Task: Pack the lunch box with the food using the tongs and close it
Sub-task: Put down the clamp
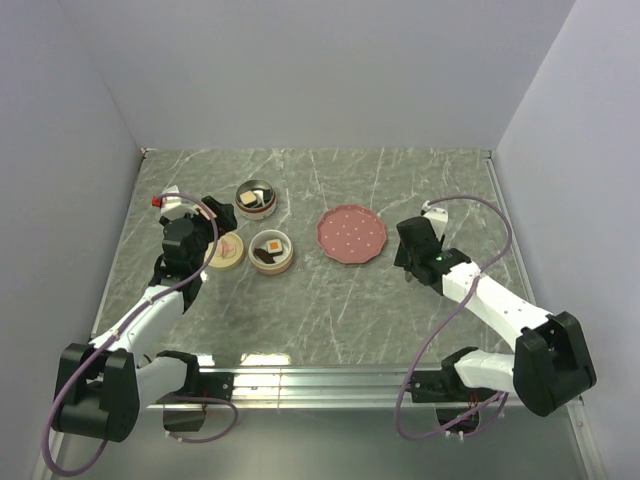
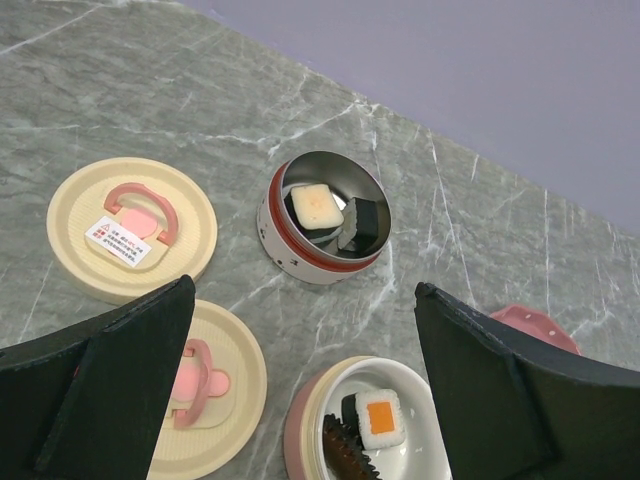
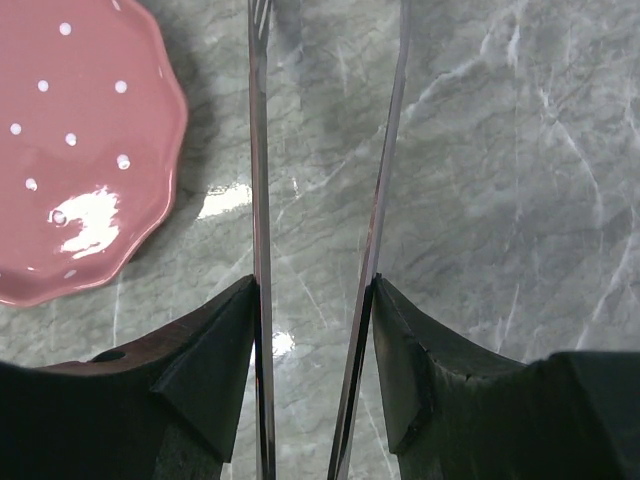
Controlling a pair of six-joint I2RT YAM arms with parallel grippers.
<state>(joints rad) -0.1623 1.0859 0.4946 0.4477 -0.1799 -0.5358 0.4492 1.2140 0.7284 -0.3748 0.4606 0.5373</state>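
The lunch box stands apart as two tiers. The metal tier (image 2: pixel 320 225) (image 1: pixel 256 198) holds a white block (image 2: pixel 315 205) and a dark block (image 2: pixel 362 222). The pink tier (image 2: pixel 300 430) (image 1: pixel 271 251) holds an orange-topped piece (image 2: pixel 381 418) and a dark brown piece (image 2: pixel 345 452). Two cream lids (image 2: pixel 130 228) (image 2: pixel 210 385) lie beside them. My left gripper (image 2: pixel 305 290) (image 1: pixel 200 222) hovers open above the tiers and lids, holding nothing. My right gripper (image 3: pixel 313 285) (image 1: pixel 412 250) is shut on the tongs (image 3: pixel 258 150), one finger pressing each arm, over bare table right of the plate.
The pink scalloped plate (image 1: pixel 351 234) (image 3: pixel 70 140) lies bare at the table's middle, just left of the tongs. Grey walls close in the left, back and right sides. A metal rail (image 1: pixel 320 380) runs along the near edge.
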